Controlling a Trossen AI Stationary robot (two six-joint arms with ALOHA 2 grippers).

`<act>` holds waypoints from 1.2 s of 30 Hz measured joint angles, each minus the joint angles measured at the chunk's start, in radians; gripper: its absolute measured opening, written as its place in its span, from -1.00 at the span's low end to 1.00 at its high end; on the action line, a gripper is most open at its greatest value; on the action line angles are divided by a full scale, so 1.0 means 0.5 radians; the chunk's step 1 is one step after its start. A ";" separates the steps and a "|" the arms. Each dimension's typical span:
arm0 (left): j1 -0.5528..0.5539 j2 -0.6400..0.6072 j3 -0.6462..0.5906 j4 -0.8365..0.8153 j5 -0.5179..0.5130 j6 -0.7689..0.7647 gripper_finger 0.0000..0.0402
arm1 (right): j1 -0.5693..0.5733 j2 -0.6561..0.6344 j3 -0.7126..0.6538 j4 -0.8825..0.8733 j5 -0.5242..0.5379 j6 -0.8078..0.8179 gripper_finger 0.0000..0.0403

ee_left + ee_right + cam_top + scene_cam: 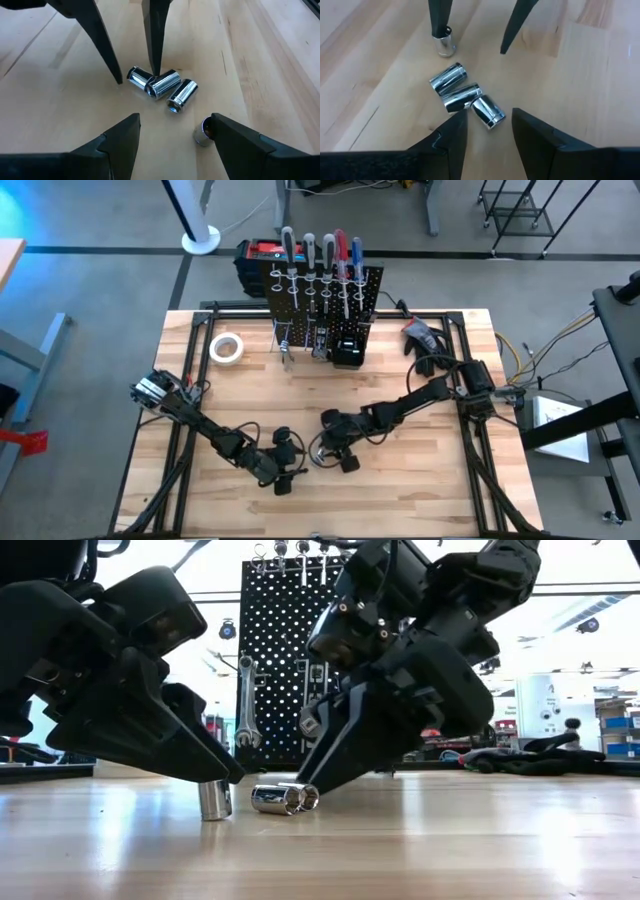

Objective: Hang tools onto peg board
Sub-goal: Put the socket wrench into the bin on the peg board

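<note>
Chrome sockets [462, 97]: three lying touching at frame centre, nearest one [487, 112] crosswise between the right gripper [487, 131] tips, half-open, gripping nothing yet. Fourth socket [204, 132] upright beside the left gripper [175, 132], which is part open, empty.

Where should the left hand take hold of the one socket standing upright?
Grip the upright socket across its round chrome wall, coming straight down from above. It stands on end, apart from the three lying sockets, so both sides look free; one left fingertip is already over it.

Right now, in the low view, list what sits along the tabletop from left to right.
Left gripper → upright metal socket → sockets lying on their sides → right gripper → black gloves.
</note>
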 joint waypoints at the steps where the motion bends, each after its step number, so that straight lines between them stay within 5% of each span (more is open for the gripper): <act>1: 0.000 0.000 0.000 0.000 0.000 -0.003 0.16 | 0.000 0.010 0.005 -0.001 0.001 0.001 -0.32; 8: 0.000 0.001 -0.003 0.000 0.001 -0.037 0.16 | -0.003 0.123 0.067 0.022 -0.091 0.039 -0.43; 15: 0.000 0.002 -0.003 -0.001 0.001 -0.038 0.16 | -0.002 0.155 0.109 0.020 -0.108 0.123 -0.77; 24: -0.002 -0.010 -0.003 -0.013 0.007 -0.129 0.16 | 0.006 0.075 0.150 -0.043 -0.095 0.149 -0.77; 36: -0.015 -0.157 -0.005 -0.030 -0.048 0.034 0.16 | 0.021 -0.260 0.141 -0.332 0.434 0.144 -0.77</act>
